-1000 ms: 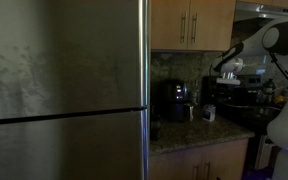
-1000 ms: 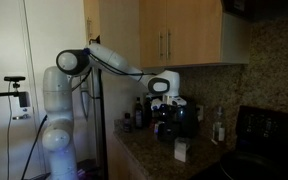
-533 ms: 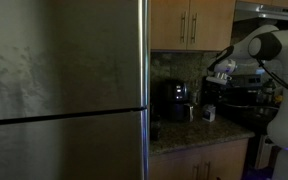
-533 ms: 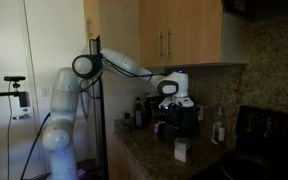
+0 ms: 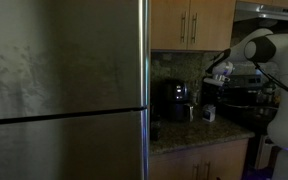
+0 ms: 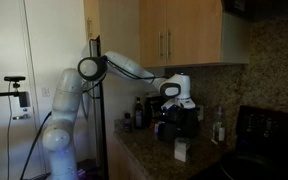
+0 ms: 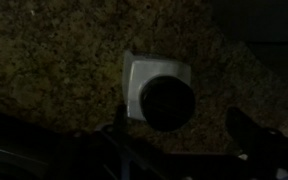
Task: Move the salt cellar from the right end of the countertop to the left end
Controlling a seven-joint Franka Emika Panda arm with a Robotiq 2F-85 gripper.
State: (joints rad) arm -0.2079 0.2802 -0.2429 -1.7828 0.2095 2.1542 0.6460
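The salt cellar (image 6: 181, 150) is a small white container on the dark speckled countertop (image 6: 146, 156), in front of the black coffee maker (image 6: 180, 122). It also shows in an exterior view (image 5: 209, 113). In the wrist view the salt cellar (image 7: 138, 84) lies just beyond the jaws, white with a dark round top, on the countertop (image 7: 54, 60). My gripper (image 6: 174, 92) hangs in the air above the cellar, not touching it. In the wrist view my gripper (image 7: 184, 140) looks open and empty, its fingers dark at the frame's bottom.
A large steel fridge (image 5: 64, 90) fills one side. Wooden cabinets (image 6: 174, 35) hang above the counter. Bottles (image 6: 136, 115) stand behind the coffee maker (image 5: 174, 100). A black stove (image 6: 262, 130) lies past the cellar, with a bottle (image 6: 219, 125) by the wall.
The arm has reached further out over the counter. The gripper has moved nearer the salt cellar. The cellar has not moved.
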